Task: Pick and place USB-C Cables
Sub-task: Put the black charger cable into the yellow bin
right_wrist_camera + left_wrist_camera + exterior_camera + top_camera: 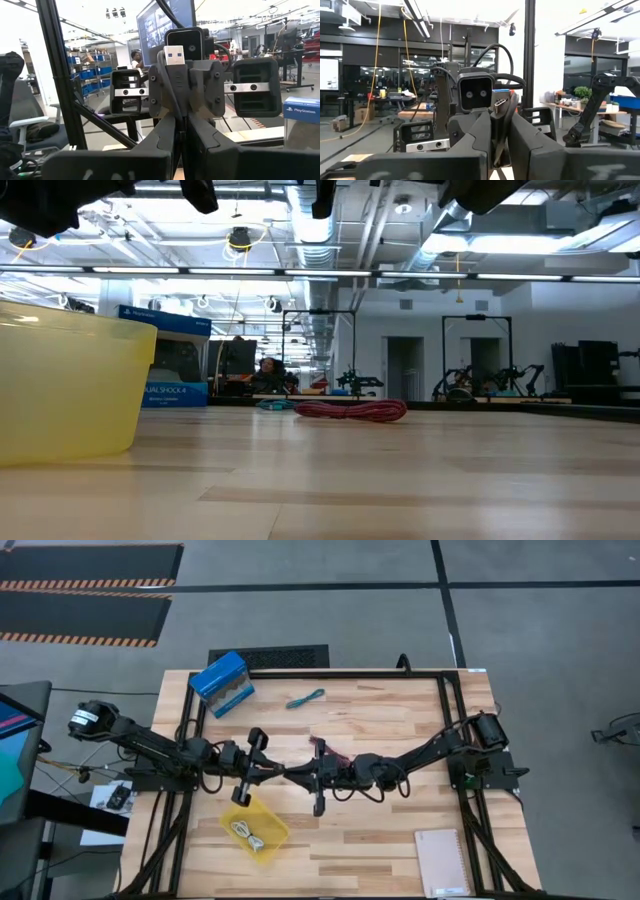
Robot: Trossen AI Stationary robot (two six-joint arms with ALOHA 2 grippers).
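Observation:
The black USB-C cable [285, 772] is held in mid-air over the middle of the table, between my two grippers, which point at each other. My left gripper [496, 147] and my right gripper [181, 132] are both shut on it. The dark red cable [330, 752] [350, 410] lies on the table just beyond them. The teal cable [305, 698] lies farther back, near the blue box. The white cable [248, 832] rests inside the yellow tray [268, 815]. My left gripper pinches the black cable bundle between its two fingers, coming level from the table's left. A silver USB-C plug [501, 106] stands out past the fingertips. The bundle is lifted clear of the table. My right gripper pinches the same bundle between its fingers, coming level from the table's right. A USB-A plug with a blue tongue [174, 54] stands out past its fingertips. The cable is lifted clear.
A blue box [222, 680] stands at the far left of the table. A pale notebook [440, 860] lies at the near right corner. The yellow tray [70, 385] sits near the left arm. Bare wood shows between the tray and the notebook.

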